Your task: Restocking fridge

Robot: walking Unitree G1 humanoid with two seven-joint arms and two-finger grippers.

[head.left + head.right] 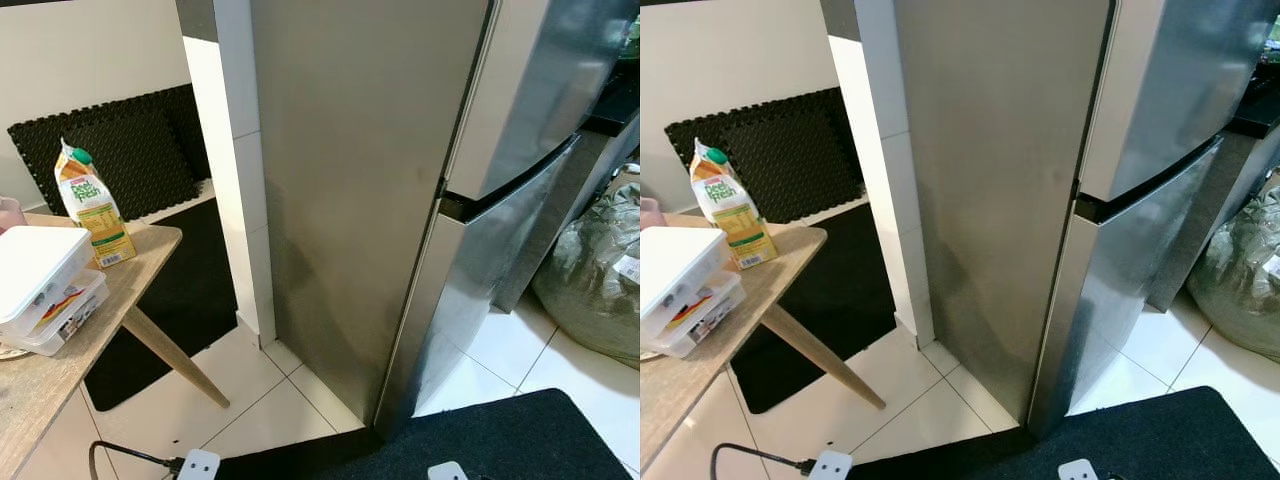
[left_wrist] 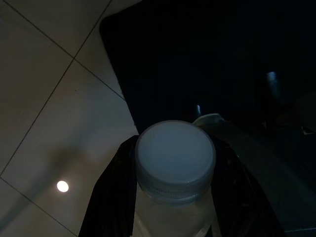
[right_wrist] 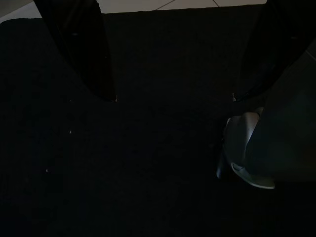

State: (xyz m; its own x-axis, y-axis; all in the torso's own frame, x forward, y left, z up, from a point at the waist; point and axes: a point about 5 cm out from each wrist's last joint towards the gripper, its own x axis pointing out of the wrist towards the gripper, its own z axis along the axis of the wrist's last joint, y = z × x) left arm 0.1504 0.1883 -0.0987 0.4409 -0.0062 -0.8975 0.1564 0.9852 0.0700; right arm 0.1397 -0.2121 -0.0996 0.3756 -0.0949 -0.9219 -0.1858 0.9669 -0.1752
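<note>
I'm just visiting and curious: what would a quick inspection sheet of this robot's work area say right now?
Surface: wooden table at the robot's left; white tiled floor with a dark mat.
Job's things: steel fridge, both doors closed; juice carton upright on the table; white-capped bottle held low over the floor.
Clutter: stacked plastic food boxes on the table; stuffed green bag beside the fridge.
Grippers: left tool shut on the bottle; right tool open, idle over the mat.
Cables: black cable on the robot's own arm.
Surroundings: black foam mats against the wall.
</note>
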